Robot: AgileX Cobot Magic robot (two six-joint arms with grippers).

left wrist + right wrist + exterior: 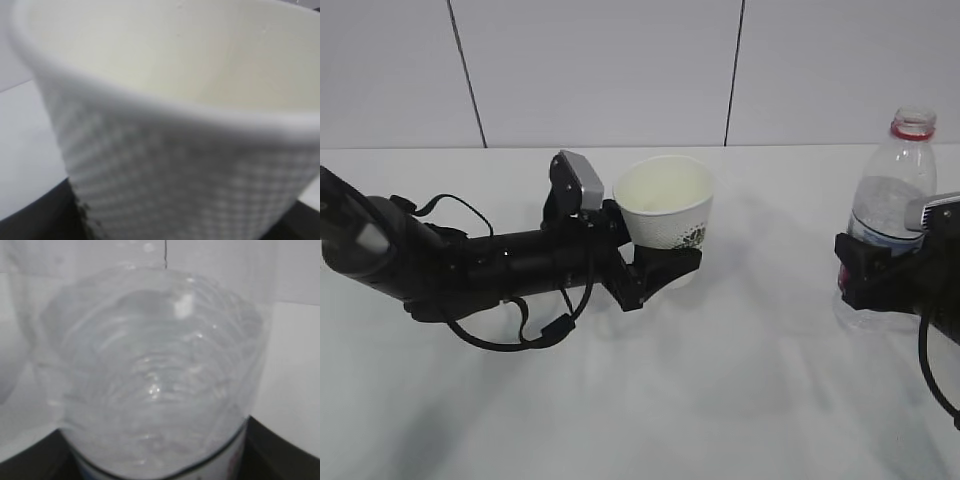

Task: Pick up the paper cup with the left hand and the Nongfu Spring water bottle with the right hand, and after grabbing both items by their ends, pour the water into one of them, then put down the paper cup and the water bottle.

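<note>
The paper cup (667, 212) is held upright above the middle of the white counter (720, 400), its mouth open upward and its green-and-black logo facing the near right. The left hand (662, 266) pinches the cup around its lower part, black fingers on either side. At the right edge, the Nongfu Spring water bottle (892, 200) stands upright, uncapped with a red neck ring, and the right hand (865, 275) pinches its middle.

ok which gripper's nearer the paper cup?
Left. The left gripper brackets the paper cup at its lower part; the right gripper is far across the table at the water bottle.
</note>
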